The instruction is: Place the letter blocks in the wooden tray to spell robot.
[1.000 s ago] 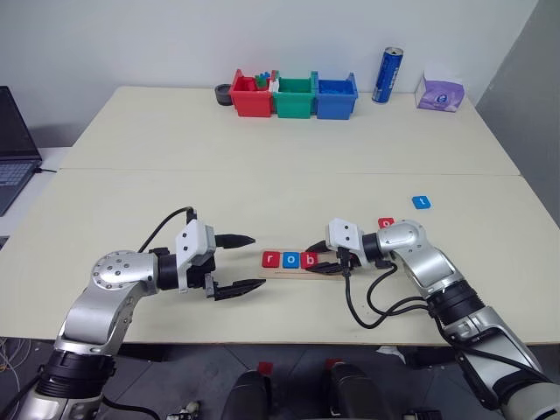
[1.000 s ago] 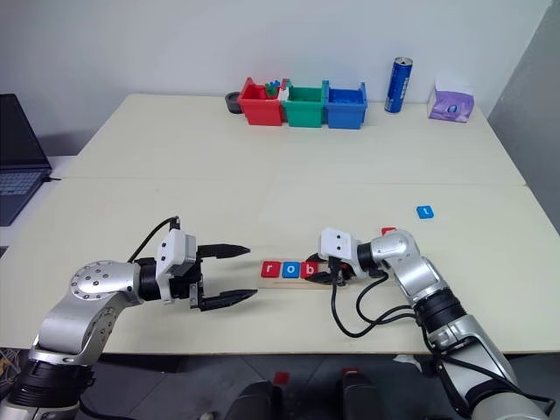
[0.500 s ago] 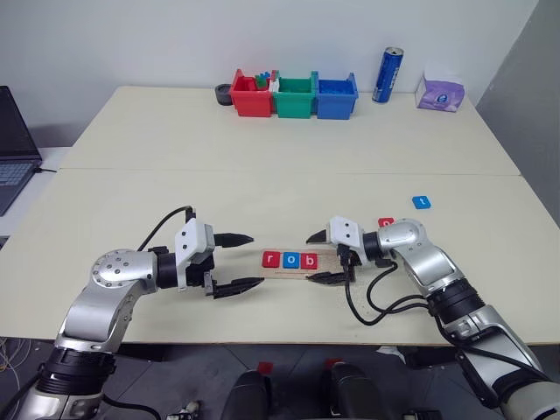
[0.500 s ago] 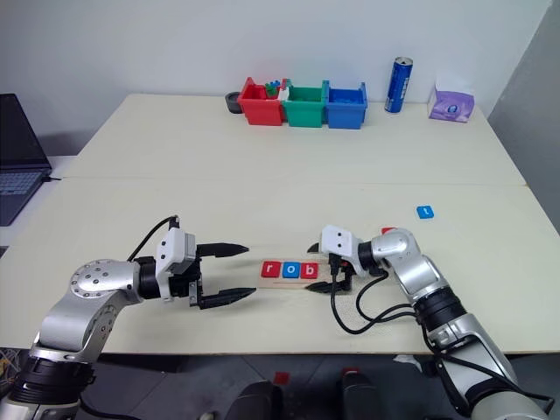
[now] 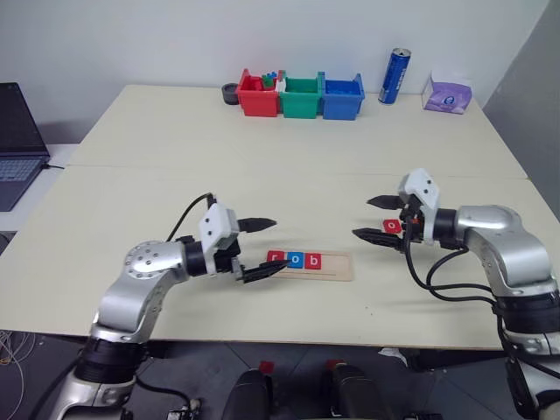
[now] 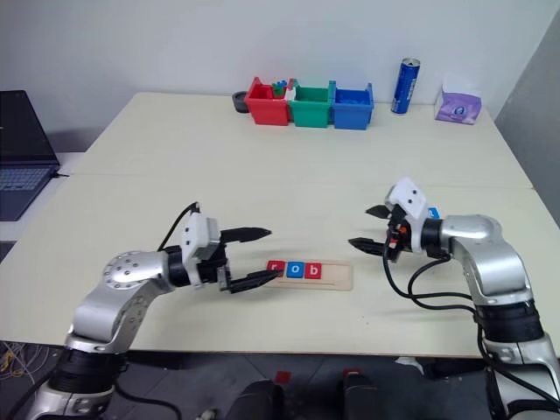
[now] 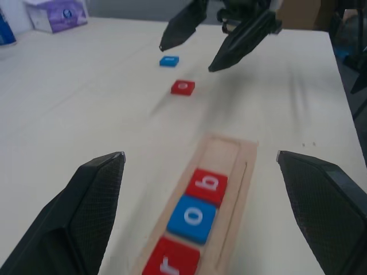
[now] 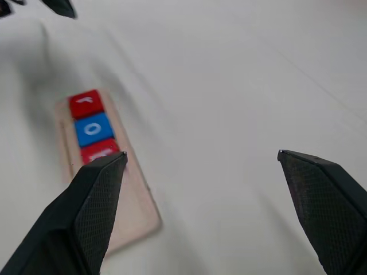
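Both arms reach inward, the left gripper (image 5: 256, 249) and right gripper (image 5: 376, 218) facing each other, fingers spread and empty.

white "r" on red block (image 7: 168, 263) at the left end of the wooden tray (image 7: 238, 166), white "o" on blue block (image 7: 196, 217) beside it, white "b" on red block (image 7: 209, 184) next, lettering on other items unreadable
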`<state>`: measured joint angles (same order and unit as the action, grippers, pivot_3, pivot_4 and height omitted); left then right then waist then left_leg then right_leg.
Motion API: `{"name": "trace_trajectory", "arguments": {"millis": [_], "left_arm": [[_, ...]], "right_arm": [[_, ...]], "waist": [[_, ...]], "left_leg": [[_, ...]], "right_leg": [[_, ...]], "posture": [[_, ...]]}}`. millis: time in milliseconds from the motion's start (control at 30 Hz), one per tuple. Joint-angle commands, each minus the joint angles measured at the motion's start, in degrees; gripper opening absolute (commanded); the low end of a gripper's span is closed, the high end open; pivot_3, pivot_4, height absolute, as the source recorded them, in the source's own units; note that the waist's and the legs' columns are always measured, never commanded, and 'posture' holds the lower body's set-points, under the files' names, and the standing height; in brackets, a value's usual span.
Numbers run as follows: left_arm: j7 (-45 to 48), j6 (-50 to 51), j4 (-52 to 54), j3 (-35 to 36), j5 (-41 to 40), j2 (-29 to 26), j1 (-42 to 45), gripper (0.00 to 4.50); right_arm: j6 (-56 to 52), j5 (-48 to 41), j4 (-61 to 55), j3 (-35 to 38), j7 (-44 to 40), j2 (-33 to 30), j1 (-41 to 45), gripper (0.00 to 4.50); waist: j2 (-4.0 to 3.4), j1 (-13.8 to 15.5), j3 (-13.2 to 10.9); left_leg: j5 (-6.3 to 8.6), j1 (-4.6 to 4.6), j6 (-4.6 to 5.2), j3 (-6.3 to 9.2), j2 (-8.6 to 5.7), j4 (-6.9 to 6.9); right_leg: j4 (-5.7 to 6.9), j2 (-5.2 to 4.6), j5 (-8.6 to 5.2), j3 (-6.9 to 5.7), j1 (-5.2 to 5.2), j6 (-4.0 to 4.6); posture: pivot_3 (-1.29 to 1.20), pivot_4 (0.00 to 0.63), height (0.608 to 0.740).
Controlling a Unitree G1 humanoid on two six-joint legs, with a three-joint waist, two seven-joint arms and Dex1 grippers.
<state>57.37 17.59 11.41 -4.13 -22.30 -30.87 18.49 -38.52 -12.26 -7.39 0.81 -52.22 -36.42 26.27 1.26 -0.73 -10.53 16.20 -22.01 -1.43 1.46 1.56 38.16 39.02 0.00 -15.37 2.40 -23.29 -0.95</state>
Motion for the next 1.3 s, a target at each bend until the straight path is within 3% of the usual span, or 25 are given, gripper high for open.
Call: {"name": "trace_trajectory", "arguments": {"millis": [33, 200, 433, 667, 1000, 1100, 1300], "left_arm": [[-3.1, -1.2, -0.5, -2.7, 2.5, 3.1, 2.1, 4.50], [-3.5, -1.7, -1.9, -4.5, 3.3, 5.4, 3.5, 4.50], [-1.5, -2.3, -2.8, -4.1, 3.6, 4.2, 4.1, 4.50], [-2.0, -2.4, -2.0, -3.6, 3.3, 3.3, 3.0, 4.50], [-2.1, -2.4, -2.0, -3.4, 3.2, 2.9, 2.6, 4.50], [-1.8, -2.5, -2.2, -3.5, 3.1, 2.9, 2.7, 4.50], [-1.8, -2.3, -2.3, -3.9, 3.2, 3.1, 3.4, 4.50]], "right_arm": [[-3.5, 3.8, -2.4, 4.1, 13.4, 3.0, -2.1, 4.47], [-7.8, 5.6, -4.6, 3.9, 25.0, 10.3, -3.9, 4.47], [-10.5, 7.7, -2.2, 3.2, 37.6, 21.0, -2.6, 4.47], [-9.3, 10.7, 2.8, 4.5, 46.0, 22.5, -0.9, 4.47], [-13.0, 7.7, 2.9, 6.3, 48.4, 25.5, -0.4, 4.47], [-16.0, 6.7, 0.6, 7.5, 49.1, 27.3, -0.7, 3.94], [-18.2, 6.7, -2.0, 6.7, 49.5, 27.8, -1.4, 1.87]], "waist": [[0.00, -0.5, 0.0], [-0.02, -1.4, 0.0], [-0.05, -1.1, 0.0], [-0.05, -1.0, 0.0], [-0.06, -1.1, 0.0], [-0.06, -1.1, 0.0], [-0.06, -1.1, 0.0]], "left_leg": [[0.00, 0.02, 0.00, -0.02, -0.01, -0.01], [-0.01, 0.11, -0.01, 0.01, 0.00, -0.09], [-0.01, 0.06, -0.03, 0.00, 0.04, -0.09], [-0.01, 0.06, -0.02, -0.02, 0.03, -0.08], [-0.01, 0.06, -0.02, -0.03, 0.03, -0.08], [-0.01, 0.06, -0.02, -0.02, 0.03, -0.08], [-0.01, 0.05, -0.02, -0.01, 0.03, -0.09]], "right_leg": [[0.02, 0.02, 0.00, 0.02, 0.00, 0.00], [0.05, 0.09, 0.01, 0.11, -0.03, 0.01], [0.04, 0.38, 0.02, 0.13, -0.04, 0.05], [-0.01, 0.16, 0.02, 0.11, -0.04, 0.03], [0.01, 0.19, 0.02, 0.10, -0.04, 0.03], [0.01, 0.20, 0.02, 0.09, -0.04, 0.03], [0.00, 0.21, 0.02, 0.09, -0.04, 0.03]], "posture": [[0.00, 0.150, 0.740], [0.00, 0.150, 0.740], [0.00, 0.150, 0.740], [0.00, 0.150, 0.740], [0.00, 0.150, 0.740], [0.00, 0.150, 0.740], [0.00, 0.150, 0.740]]}}
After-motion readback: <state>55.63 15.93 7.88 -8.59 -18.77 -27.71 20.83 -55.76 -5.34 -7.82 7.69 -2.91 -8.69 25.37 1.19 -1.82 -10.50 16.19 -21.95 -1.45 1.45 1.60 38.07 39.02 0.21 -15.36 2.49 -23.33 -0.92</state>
